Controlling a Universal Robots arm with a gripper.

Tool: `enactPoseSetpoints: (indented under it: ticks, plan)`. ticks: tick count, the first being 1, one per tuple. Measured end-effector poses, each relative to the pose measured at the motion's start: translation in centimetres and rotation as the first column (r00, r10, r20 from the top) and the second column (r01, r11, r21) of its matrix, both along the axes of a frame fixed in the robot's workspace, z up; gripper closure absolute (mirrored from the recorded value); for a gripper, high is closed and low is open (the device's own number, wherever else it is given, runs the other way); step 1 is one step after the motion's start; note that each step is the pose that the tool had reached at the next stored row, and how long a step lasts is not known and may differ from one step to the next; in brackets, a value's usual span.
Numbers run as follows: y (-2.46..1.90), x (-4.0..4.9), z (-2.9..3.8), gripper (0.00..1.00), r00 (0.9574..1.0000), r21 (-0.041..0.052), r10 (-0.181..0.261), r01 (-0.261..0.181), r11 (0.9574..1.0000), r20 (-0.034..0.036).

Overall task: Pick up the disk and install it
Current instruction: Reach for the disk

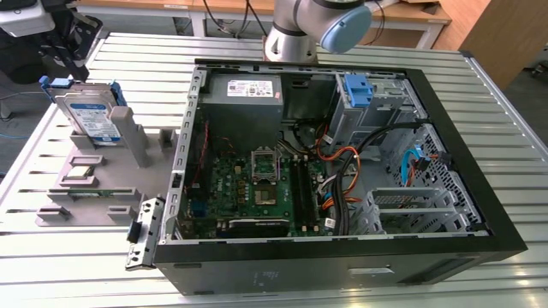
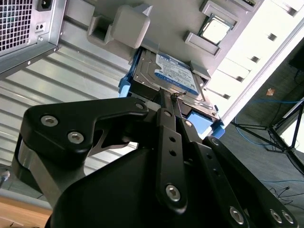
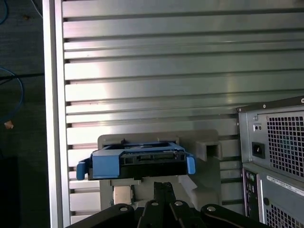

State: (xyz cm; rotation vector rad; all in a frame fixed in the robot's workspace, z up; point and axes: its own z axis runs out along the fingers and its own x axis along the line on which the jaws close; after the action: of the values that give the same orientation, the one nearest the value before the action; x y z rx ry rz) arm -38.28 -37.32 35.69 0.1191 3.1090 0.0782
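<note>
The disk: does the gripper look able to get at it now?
Probably yes. The disk stands upright in the grey stand, its edge facing the gripper with nothing between them, though the closed fingers would have to open to take it.

Upper left of exterior view: gripper (image 1: 77,70) cropped by frame's top edge. Top centre: arm (image 1: 317,29) cut off. Lower end of disk (image 1: 90,119) hidden behind grey holder (image 1: 124,135). Gripper-disk contact unclear.

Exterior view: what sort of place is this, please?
Probably a robotics lab or workshop: an open desktop computer case lies on a slatted aluminium table, the robot arm's base stands behind the case, and a grey fixture holds the disk on edge.
</note>
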Motion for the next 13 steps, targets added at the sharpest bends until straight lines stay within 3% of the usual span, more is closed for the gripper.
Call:
enactPoseSetpoints:
  ticks: [13]
  plan:
    - [0.1, -0.75, -0.25, 0.9, 1.0, -0.0001, 0.0, 0.0, 1.0, -0.0001]
